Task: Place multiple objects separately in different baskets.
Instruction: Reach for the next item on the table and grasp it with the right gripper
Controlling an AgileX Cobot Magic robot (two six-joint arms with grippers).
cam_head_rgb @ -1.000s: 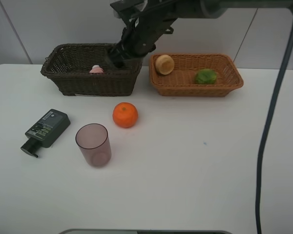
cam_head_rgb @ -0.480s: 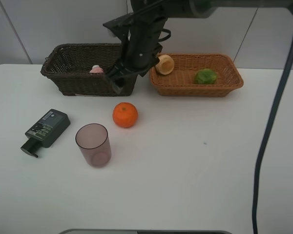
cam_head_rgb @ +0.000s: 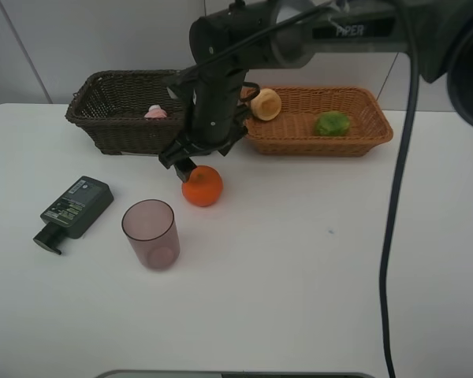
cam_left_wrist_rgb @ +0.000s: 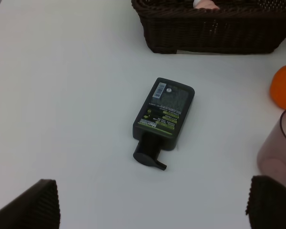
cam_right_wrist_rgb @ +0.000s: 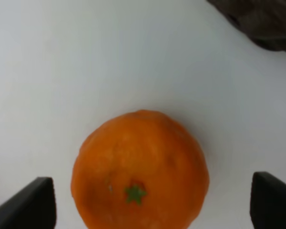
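Tally first: three of six things are binned, three wait on the worktop point(cam_head_rgb: 323, 268). Well left of the orange point(cam_head_rgb: 202, 187) lies the dark green pump bottle point(cam_head_rgb: 75, 206), flat on its back. Nearer the orange, front-left of it and apart from it, the mauve cup point(cam_head_rgb: 150, 234) stands upright. Behind and left of the orange sits the dark brown basket point(cam_head_rgb: 134, 135) with the pink bottle point(cam_head_rgb: 156, 113) inside. Behind and right of the orange, the tan basket point(cam_head_rgb: 323, 146) holds the red-yellow fruit point(cam_head_rgb: 266, 104) at the end nearer the orange and the green fruit point(cam_head_rgb: 332, 123) further right. So you have pump bottle, cup and orange left to sort. My guess is the orange belongs with the fruit.

Arms: your left claw point(cam_left_wrist_rgb: 152, 202) is spread wide and holds nothing, with the pump bottle ahead of it. That arm is out of the high view. Your right arm reaches across from the right, forearm pitched steeply down just behind the orange. The right claw point(cam_right_wrist_rgb: 155, 201) is spread, one finger on either side of the orange. Contact you cannot tell; nothing is pinched yet.
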